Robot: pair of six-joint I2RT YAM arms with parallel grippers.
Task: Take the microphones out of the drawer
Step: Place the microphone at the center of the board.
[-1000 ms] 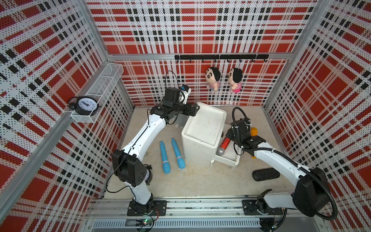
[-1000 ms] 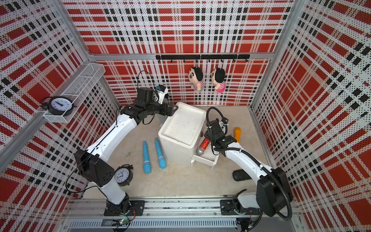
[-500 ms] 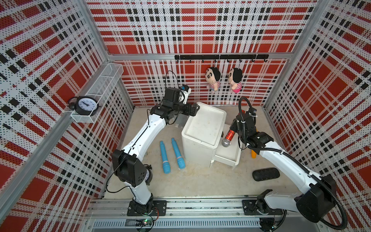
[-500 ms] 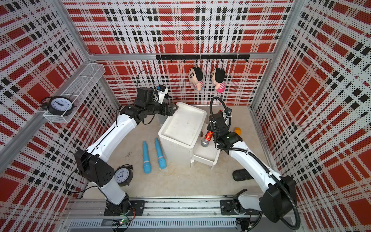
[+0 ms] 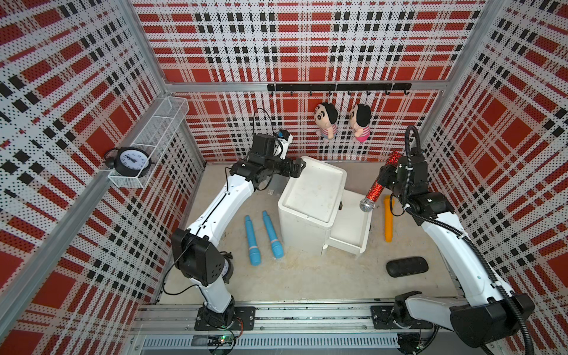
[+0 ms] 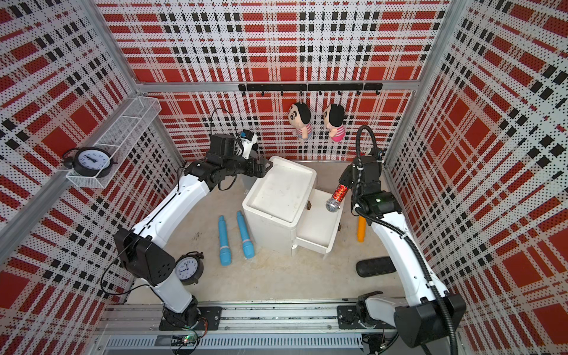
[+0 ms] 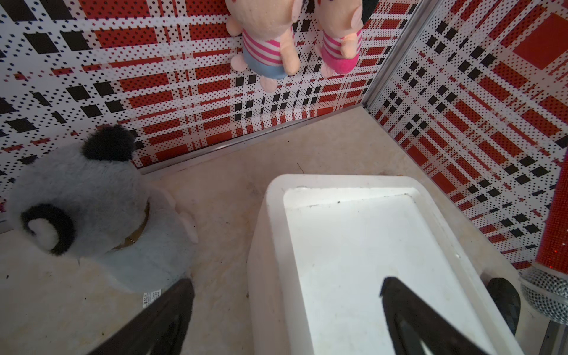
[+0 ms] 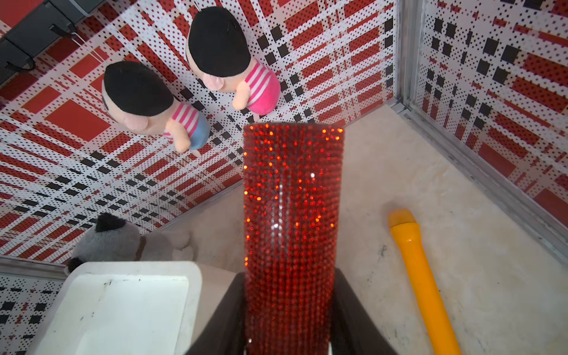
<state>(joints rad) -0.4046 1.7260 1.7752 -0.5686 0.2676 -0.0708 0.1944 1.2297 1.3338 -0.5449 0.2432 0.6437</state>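
Room: red, white and black plaid walls (image 5: 307, 46) on three sides, with a beige desk (image 5: 307, 276) at the bottom.
Right fingers (image 5: 384, 176): clenched on the red glitter microphone (image 5: 373, 192), one finger on each side of the handle in the right wrist view.
Microphone: up in the air and tilted. The tail end sticks up past the right fingers and the silver head hangs below them, lifted clear of the drawer (image 5: 347, 227).
Drawer: pulled out of the white cabinet (image 5: 310, 190), sitting underneath the right fingers on the cabinet side.
Left fingers (image 5: 298, 168): spread wide, gripping nothing. They straddle the cabinet's left edge, one finger over the top and one over the desk.
Grey plush toy (image 7: 92, 209): on the desk just past the left fingers, by the back wall.
Orange stick (image 5: 388, 219): flat on the desk below the right fingers, on the side away from the cabinet.
Blue sticks (image 5: 251, 242) (image 5: 272, 235): two side by side on the desk, well apart from both sets of fingers.
Black case (image 5: 406, 266): on the desk, well back from the right fingers.
Dolls (image 5: 326, 120) (image 5: 360, 122): two hanging on the back wall beyond the fingers.
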